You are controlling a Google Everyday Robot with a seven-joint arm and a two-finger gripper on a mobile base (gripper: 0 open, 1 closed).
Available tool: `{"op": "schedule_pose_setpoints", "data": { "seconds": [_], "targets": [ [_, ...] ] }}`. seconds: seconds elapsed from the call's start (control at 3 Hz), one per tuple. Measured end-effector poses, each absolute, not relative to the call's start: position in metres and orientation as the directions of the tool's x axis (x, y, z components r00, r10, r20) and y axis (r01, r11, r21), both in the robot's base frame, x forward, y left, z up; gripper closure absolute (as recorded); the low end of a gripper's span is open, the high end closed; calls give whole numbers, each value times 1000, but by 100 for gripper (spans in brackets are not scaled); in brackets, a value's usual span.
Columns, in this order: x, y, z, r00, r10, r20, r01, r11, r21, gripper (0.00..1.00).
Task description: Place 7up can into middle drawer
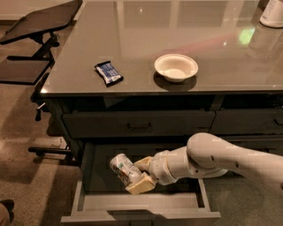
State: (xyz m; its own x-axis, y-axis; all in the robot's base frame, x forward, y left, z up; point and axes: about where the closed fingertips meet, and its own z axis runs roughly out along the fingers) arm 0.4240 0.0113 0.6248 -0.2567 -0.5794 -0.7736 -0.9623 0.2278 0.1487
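Down low, the gripper (pixel 134 175) sits over the dark inside of the open middle drawer (pixel 132 204), and its two tan fingers (pixel 142 186) are clamped on the 7up can (pixel 123 168). One finger lies on the far side of the can and the other on the near side. The can lies tilted, its shiny end pointing away from the gripper toward the drawer's left wall. I cannot tell whether the can touches the drawer floor. The drawer's pale front rim runs just below the gripper, nearer the camera.

Behind the gripper, the white arm (pixel 221 159) stretches off toward the right edge of the view. Directly above the gripper is a shut drawer with a bar handle (pixel 139 126), and above that the glossy grey countertop (pixel 132 31). On the counter, a white bowl (pixel 176 67) stands above the gripper and a little to the right. A dark-blue snack packet (pixel 108 73) lies above it and a little to the left, well apart from the bowl. Far up and right of the gripper, a white container (pixel 272 13) stands at the counter's corner. A black folding stand (pixel 40 22) is far off to the upper left, on the carpet.
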Motion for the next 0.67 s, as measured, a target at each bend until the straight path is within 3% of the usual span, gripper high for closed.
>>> {"op": "schedule_pose_setpoints", "data": {
  "seconds": [0.67],
  "targets": [
    [445, 9, 600, -249, -591, -768, -960, 255, 115, 100]
  ]
}}
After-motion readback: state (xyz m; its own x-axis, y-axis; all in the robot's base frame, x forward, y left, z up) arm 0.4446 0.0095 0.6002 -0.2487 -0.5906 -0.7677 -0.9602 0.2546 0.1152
